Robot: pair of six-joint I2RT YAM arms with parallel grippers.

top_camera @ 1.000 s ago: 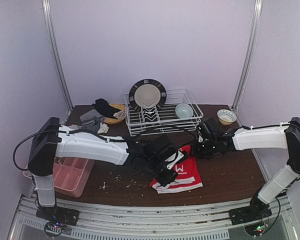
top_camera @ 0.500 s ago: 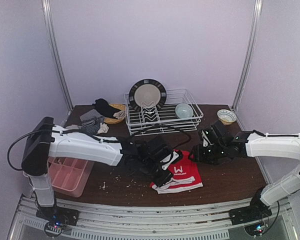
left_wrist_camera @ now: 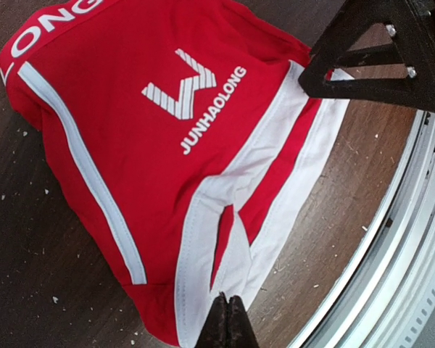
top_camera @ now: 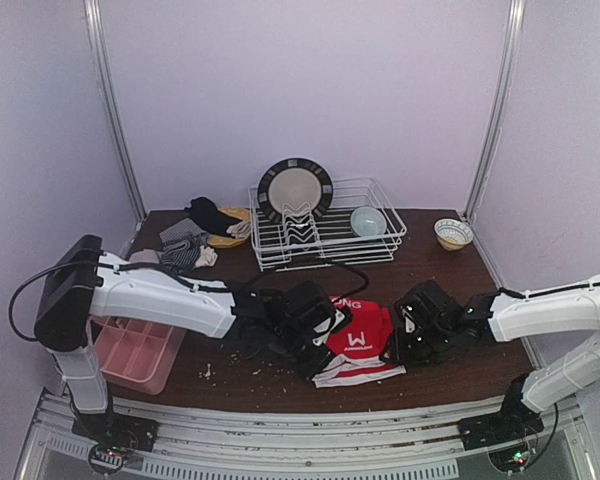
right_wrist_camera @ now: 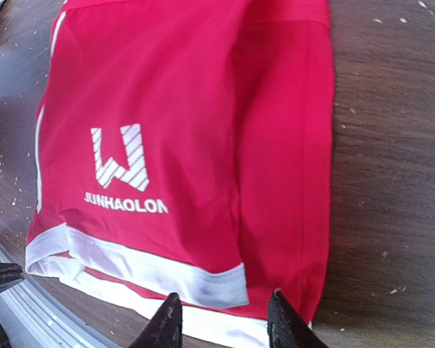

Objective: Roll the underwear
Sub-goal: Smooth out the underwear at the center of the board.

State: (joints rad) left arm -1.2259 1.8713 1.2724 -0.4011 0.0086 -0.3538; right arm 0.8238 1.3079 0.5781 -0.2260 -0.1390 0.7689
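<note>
Top external view: the red underwear (top_camera: 360, 340) lies flat on the dark worktop (top_camera: 460, 300), near the middle and towards the near edge, between the two arms. On its front a white striped W mark sits above the word "JUNHAOLONG". The left wrist view shows "LONG" in white on the waistband, and from above only "NG" can be read. The waistband points to the far side and the white-trimmed leg hems to the near edge, so its long axis runs roughly far to near, a little tilted. The left fingers (left_wrist_camera: 221, 326) are pressed together at the white hem on the near left corner; I cannot tell whether cloth is caught between them. The right fingers (right_wrist_camera: 167, 326) stand spread, straddling the hem at the near right corner. Crumbs (top_camera: 242, 362) dot the worktop to the left of the cloth. Farther back stands a white wire dish rack (top_camera: 380, 190) with an upright plate (top_camera: 295, 188) and a pale bowl (top_camera: 368, 221). A second small bowl (top_camera: 453, 233) sits at the far right. Other underwear is heaped (top_camera: 185, 245) at the far left, and a pink tray (top_camera: 140, 350) sits at the near left.
</note>
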